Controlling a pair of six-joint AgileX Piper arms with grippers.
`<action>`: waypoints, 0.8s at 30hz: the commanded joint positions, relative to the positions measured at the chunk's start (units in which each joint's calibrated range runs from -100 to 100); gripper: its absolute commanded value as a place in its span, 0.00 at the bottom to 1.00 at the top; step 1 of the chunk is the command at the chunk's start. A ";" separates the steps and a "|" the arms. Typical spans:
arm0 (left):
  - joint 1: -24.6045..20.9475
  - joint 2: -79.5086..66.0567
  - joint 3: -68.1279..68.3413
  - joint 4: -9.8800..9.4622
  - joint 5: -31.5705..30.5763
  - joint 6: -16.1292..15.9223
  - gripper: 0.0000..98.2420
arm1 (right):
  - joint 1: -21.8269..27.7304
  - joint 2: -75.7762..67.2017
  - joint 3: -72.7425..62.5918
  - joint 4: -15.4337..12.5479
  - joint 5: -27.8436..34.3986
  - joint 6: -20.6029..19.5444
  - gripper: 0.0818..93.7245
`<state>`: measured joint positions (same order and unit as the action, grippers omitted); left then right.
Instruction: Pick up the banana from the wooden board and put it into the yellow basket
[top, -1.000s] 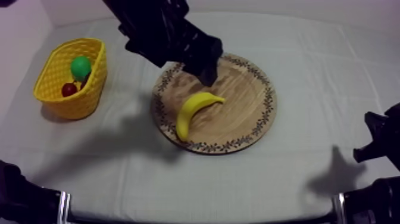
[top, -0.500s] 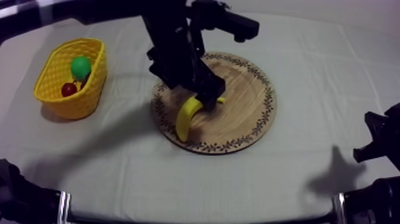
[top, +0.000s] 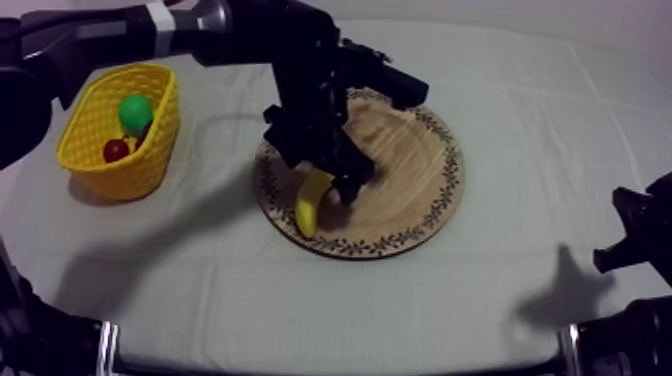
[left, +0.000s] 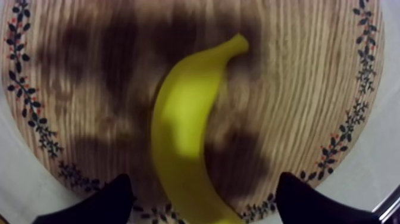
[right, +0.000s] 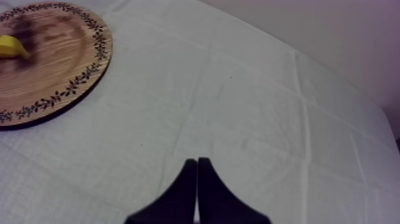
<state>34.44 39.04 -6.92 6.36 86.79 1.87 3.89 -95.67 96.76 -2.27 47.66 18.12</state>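
Yellow and curved, the banana lies flat on the round wooden board, close to the patterned rim on the side toward the yellow basket. My left gripper is right over it and wide open. One black finger stands on each side of the fruit, and I cannot tell if either one touches it. The banana's long way runs from the gap between the fingers toward the middle of the board, so the fingers would squeeze across its thin way, which looks good for a grab. The left arm is much nearer. My right gripper rests well apart over the bare cloth, its fingers pressed together on nothing. The board looks flat and smooth, so the banana could slide. The basket sits well apart from the board, on the left arm's side. A green fruit and a small red fruit are inside, with room left.
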 joint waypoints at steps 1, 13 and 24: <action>-0.12 1.24 -0.64 0.17 0.03 -0.31 0.90 | 0.02 0.00 0.01 0.00 0.00 -0.02 0.00; -0.72 4.76 -2.12 0.83 -0.05 0.11 0.51 | 0.02 0.00 0.01 0.00 0.00 -0.02 0.00; -1.02 4.95 -1.42 1.65 -0.89 0.29 0.17 | 0.02 0.00 0.01 0.00 0.00 -0.02 0.00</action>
<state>33.45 44.14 -8.43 8.02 85.91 2.22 3.89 -95.67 96.76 -2.27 47.66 18.09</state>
